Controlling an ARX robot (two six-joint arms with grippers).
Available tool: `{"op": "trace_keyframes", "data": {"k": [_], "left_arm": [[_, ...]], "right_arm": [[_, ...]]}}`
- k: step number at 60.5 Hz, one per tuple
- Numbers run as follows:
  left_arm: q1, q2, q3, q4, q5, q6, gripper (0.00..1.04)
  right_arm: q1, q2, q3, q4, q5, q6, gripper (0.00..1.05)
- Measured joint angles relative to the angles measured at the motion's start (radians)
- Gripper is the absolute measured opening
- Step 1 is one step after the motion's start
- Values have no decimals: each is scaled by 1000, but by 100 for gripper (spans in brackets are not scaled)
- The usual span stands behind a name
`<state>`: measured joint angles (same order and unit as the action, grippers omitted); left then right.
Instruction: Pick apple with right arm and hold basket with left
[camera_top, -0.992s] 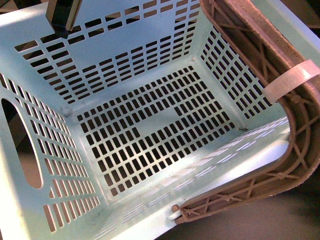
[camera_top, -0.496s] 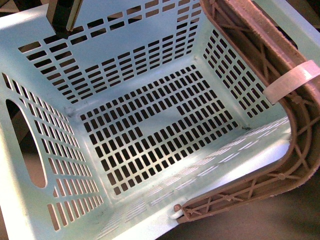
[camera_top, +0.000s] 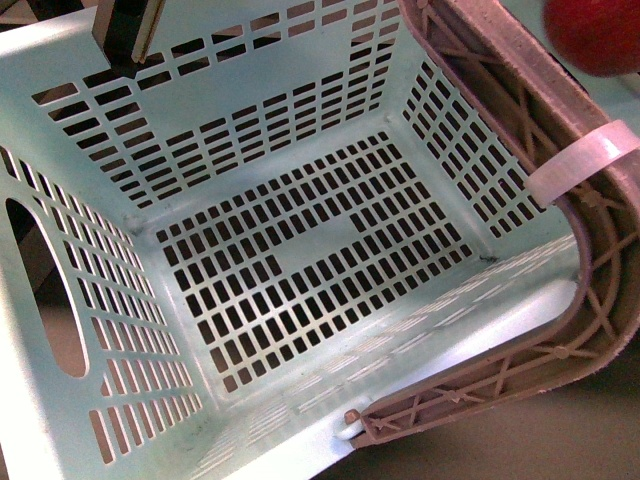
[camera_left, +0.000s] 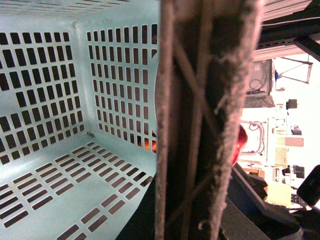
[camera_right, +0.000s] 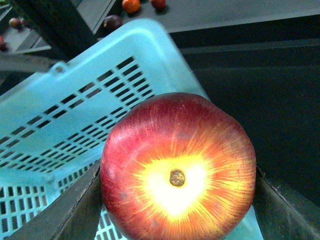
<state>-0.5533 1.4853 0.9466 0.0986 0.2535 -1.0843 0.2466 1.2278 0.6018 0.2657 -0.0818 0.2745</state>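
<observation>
The light turquoise basket fills the front view, tilted, with nothing inside it. Its brownish handle with a white band runs down the right side. In the left wrist view the handle crosses the frame close up, and my left gripper is shut on it, dark jaws on either side. My right gripper is shut on the red, yellow-streaked apple and holds it above the basket's rim. The apple shows at the front view's top right, beyond the handle, and as a red sliver in the left wrist view.
A dark part stands at the basket's far left rim. Small fruits lie on the grey surface beyond the basket: an orange one, a red one, a dark purplish one. Bright shelving shows behind.
The apple has come into the front view at the top right, above the handle. The basket has shifted only slightly.
</observation>
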Motion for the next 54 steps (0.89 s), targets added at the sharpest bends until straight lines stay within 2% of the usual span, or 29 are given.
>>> {"op": "trace_keyframes", "data": {"k": [10,19,21,30,41,43,45,49,54], "left_arm": [[0,0,0,0,1,0,7],[0,0,0,0,0,0,7],[0,0,0,0,0,0,7],[0,0,0,-2,4,2,7],[0,0,-3,-2,-10,5,7],[0,0,-3,-2,-14,7,7],[1,0,-3,-2,-13,12,7],[1,0,-3,-2,-8,7,7],[-1,0,-3,-2,-2,9,7]], "right_arm": [[108,33,-16,8,47,6,72],[143,30,-35,7,94,11,95],[143,24,-36,5,103,13,97],[115,-49,-37,-20,197,7,96],[-3,-212,-62,-107,357,-21,96],[-35,-246,-96,-51,330,-55,92],[-68,-283,-158,78,283,-109,85],[-93,-322,-237,230,237,-180,75],[-110,-359,-298,298,211,-220,63]]}}
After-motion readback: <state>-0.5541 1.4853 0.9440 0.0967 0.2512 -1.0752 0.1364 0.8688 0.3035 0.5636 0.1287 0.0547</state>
